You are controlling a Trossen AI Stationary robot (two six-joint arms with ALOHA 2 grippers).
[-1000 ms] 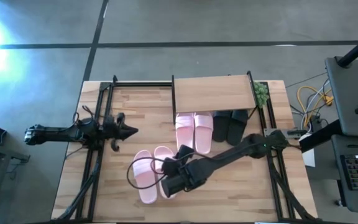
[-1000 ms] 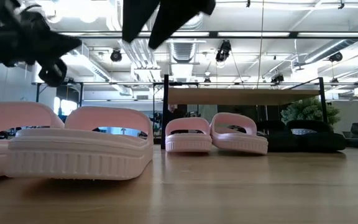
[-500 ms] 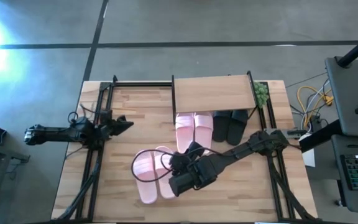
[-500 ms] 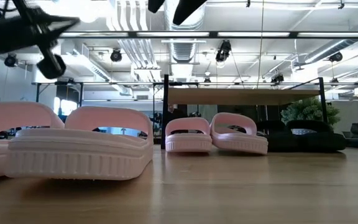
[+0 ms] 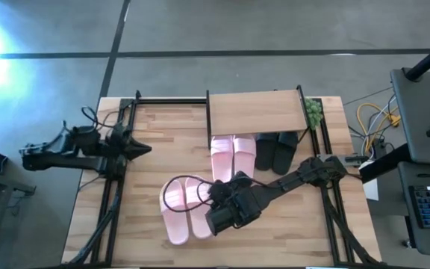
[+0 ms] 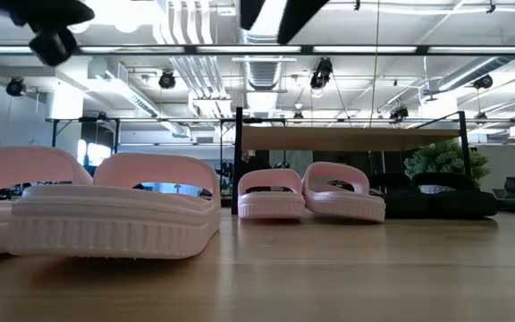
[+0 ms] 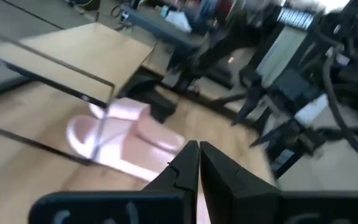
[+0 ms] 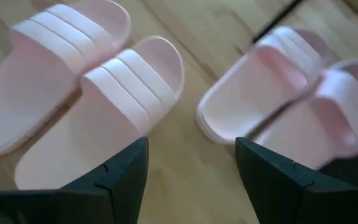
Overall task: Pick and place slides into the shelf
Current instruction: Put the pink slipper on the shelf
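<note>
Two light pink slides (image 5: 181, 206) lie side by side on the table near its middle, soles down; they fill the low view's left (image 6: 114, 210). Another pink pair (image 5: 232, 155) lies with its toes under the shelf's (image 5: 256, 110) front edge, and two black slides (image 5: 275, 149) lie under the shelf on its right. My right gripper (image 8: 191, 168) is open and hangs above the table between the two pink pairs (image 5: 219, 187), touching nothing. My left gripper (image 7: 197, 158) is shut and empty, raised over the table's left part (image 5: 142, 147).
A small green plant (image 5: 313, 112) stands at the shelf's right end. Black frame rails (image 5: 114, 202) run along the table's left and right sides. Bare wood lies in front of the near pink pair and left of the shelf. Cables and a keyboard sit beyond the table's right edge.
My left gripper has drawn back toward the table's left edge and risen, staying shut. My right gripper has risen and shifted a little toward the table's right, above the near pink pair. The slides have kept their places.
</note>
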